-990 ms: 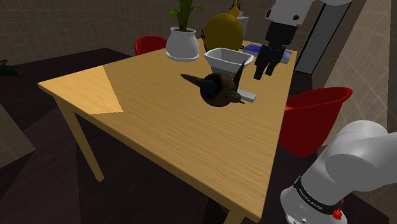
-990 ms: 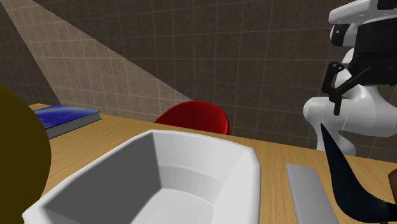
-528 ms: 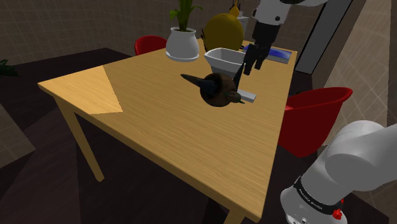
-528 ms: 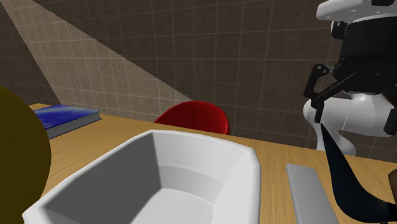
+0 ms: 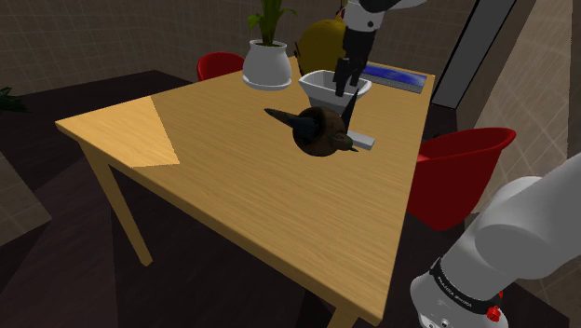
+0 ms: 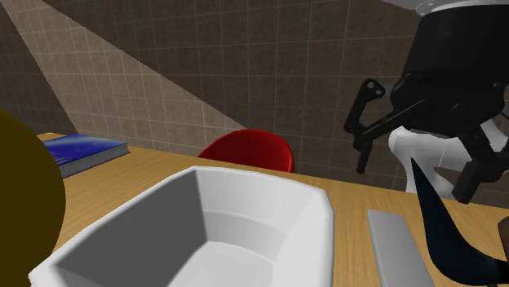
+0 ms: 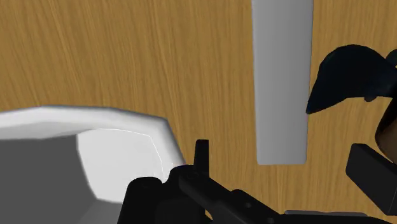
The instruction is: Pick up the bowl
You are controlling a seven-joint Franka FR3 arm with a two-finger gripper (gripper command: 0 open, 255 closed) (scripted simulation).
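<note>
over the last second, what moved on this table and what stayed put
The gripper swung toward the shoulder view's left, from by the blue book to the white bowl, and now hangs open at its rim. Nothing was taken hold of or let go. The bowl, the book, the grey slab and the dark horned object stayed as they were.

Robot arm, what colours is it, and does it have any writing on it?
The arm is white and chunky, made of rounded, tube-like pieces. Near its bottom a dark band carries small white lettering, too small to read, with a little red spot below. The gripper at the end is all black, with two slim jaws.
</note>
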